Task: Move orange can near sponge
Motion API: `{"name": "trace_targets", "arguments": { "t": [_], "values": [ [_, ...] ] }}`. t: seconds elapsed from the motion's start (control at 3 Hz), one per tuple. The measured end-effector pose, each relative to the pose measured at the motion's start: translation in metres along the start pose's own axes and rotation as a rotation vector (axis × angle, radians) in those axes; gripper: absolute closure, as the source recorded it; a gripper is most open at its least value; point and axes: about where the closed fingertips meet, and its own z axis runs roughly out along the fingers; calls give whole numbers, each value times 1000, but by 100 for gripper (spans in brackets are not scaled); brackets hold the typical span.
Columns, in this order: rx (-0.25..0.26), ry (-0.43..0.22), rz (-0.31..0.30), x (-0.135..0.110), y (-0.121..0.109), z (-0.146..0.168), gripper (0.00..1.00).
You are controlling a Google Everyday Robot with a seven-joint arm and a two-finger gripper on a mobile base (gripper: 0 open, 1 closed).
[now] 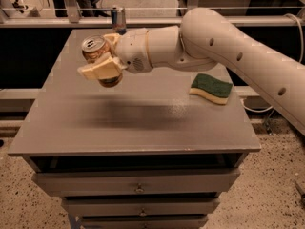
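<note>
I'm in what looks like a lab or test bay. A grey drawer cabinet (pixel 143 123) is my bench, with speckled floor (pixel 279 194) at 5 o'clock and a metal rail (pixel 157 21) at 12. My gripper (pixel 104 57) hangs over the top's 10 o'clock area, clamped on the orange can (pixel 92 46).
</note>
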Motion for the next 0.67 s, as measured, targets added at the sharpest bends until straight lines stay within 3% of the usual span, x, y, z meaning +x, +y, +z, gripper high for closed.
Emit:
{"name": "trace_targets", "arguments": {
  "t": [0.67],
  "values": [
    [125, -33, -84, 9, -70, -101, 100]
  ]
}}
